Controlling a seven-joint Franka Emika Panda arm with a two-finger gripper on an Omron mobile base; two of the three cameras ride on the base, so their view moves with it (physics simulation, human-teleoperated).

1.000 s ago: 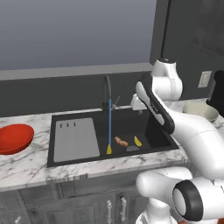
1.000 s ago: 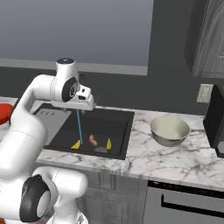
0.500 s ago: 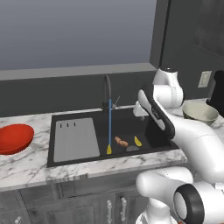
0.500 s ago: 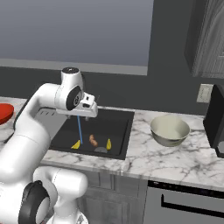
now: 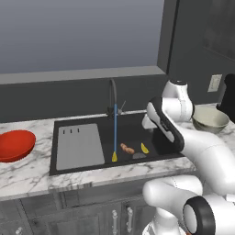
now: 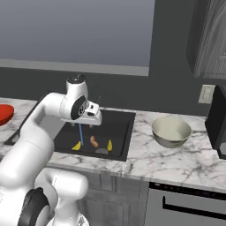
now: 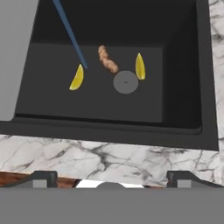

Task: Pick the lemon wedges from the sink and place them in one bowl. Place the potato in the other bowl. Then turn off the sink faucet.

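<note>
The claw (image 7: 112, 177) hangs wide open and empty above the black sink (image 7: 183, 78); below and ahead of it lie two lemon wedges (image 7: 77, 78) either side of the potato (image 7: 107, 59); water streams from the faucet (image 5: 113, 94); beige bowl (image 6: 171, 130) sits on the tabletop (image 6: 185, 154) to its right, red bowl (image 5: 14, 145) far left.

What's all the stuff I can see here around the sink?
lemon wedges: two, bright yellow, on the sink floor, either side of the potato
potato: one, orange-brown, sink floor beside the drain
drain: one, grey, round, sink floor
sink: one, black, set in the counter
drainboard: one, grey, sink's left part
faucet: one, dark, behind the sink, water running
red bowl: one, counter left of sink
grey-beige bowl: one, counter right of sink
counter: marble
tool: one, white, open, above the sink
</note>
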